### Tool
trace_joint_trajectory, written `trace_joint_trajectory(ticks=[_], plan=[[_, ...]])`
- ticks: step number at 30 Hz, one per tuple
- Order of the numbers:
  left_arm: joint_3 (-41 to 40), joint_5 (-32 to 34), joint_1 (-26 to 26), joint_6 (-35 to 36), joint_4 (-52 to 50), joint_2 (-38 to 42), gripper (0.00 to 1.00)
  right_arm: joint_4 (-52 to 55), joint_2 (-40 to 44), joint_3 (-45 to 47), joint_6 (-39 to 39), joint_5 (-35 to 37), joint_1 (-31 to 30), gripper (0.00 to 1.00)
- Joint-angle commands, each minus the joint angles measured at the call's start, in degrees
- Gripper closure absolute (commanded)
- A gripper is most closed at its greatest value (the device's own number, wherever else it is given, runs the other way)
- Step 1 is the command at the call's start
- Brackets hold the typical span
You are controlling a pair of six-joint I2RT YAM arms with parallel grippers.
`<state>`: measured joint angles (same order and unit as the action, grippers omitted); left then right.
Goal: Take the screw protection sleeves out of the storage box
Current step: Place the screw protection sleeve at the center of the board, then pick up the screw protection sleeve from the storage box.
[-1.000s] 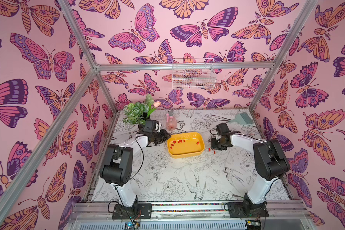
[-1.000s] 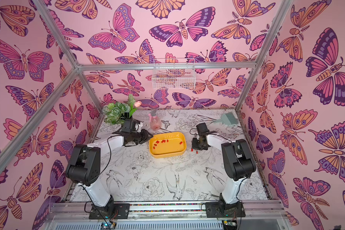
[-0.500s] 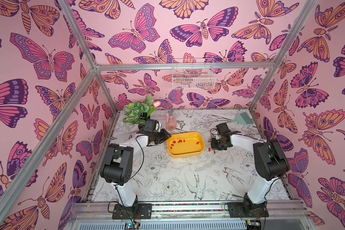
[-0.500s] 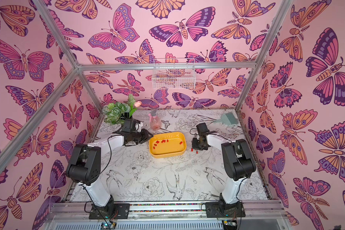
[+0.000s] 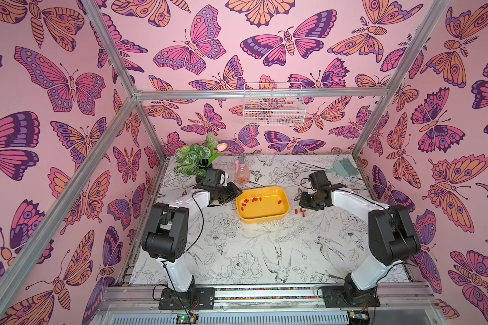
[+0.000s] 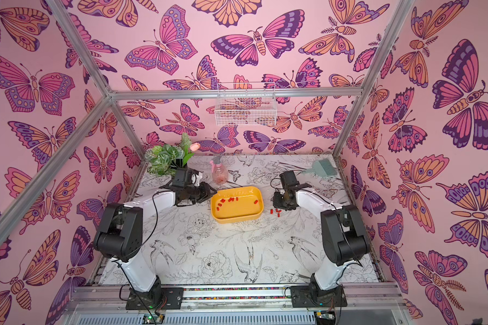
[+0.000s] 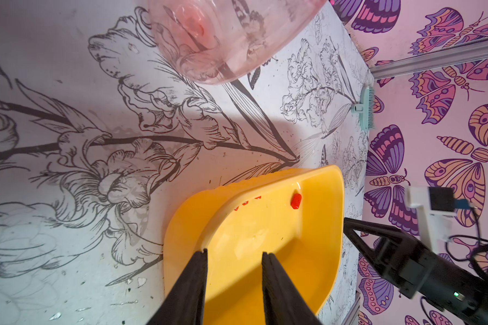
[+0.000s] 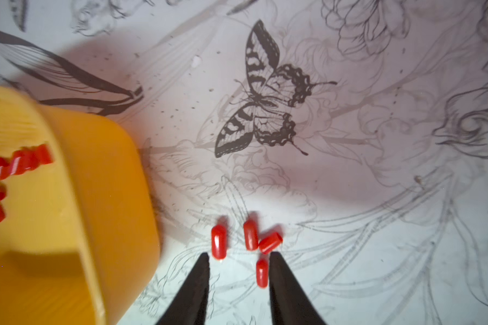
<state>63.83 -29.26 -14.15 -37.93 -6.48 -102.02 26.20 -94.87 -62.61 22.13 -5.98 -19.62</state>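
1. In both top views the storage box (image 5: 262,220) (image 6: 237,219) sits mid-frame on the table (image 5: 265,253). Several sleeves (image 5: 254,199) lie inside it, mostly toward its upper left. Four more sleeves (image 5: 300,211) lie on the table just right of it. The left gripper (image 5: 234,194) is at the box's left rim, and the right gripper (image 5: 303,201) is just above the outside four. The lower frame is open table. A spray bottle (image 5: 241,176) stands close above the box's upper-left corner.
2. Left wrist view: the left gripper (image 7: 234,251) has its jaws partly apart, one finger outside the rim and one inside. I cannot tell whether they pinch the wall. One sleeve (image 7: 295,201) lies near the far wall.
3. Right wrist view: the right gripper (image 8: 238,254) is spread and holds nothing. One sleeve (image 8: 262,273) lies on the table between its tips, and three lie just beyond.
4. The sleeves look light, smooth and prone to rolling. They are probably best pinched across the middle of the barrel, one at a time. The sloped walls crowd those near the rim, and the box itself may slide.
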Motion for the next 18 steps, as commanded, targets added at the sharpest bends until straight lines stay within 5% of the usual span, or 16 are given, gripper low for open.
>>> trace_joint_trajectory(ticks=[1,2,10,18], plan=[[0.28,-1.06,-0.51,0.9,-2.39,-0.89,0.62,4.64,4.43,-3.33,-0.07,1.32,-1.94,0.46],[0.31,-1.26,-0.53,0.93,-2.31,-0.8,0.62,5.32,6.18,-4.0,0.46,1.36,-2.41,0.02],[1.41,-3.82,-0.52,1.44,-2.33,-1.41,0.62,3.64,6.8,-6.73,7.58,-2.69,-5.32,0.01],[2.35,-6.25,-0.45,2.03,-2.35,-1.05,0.62,2.51,0.55,-15.15,12.52,6.5,-16.19,0.01]])
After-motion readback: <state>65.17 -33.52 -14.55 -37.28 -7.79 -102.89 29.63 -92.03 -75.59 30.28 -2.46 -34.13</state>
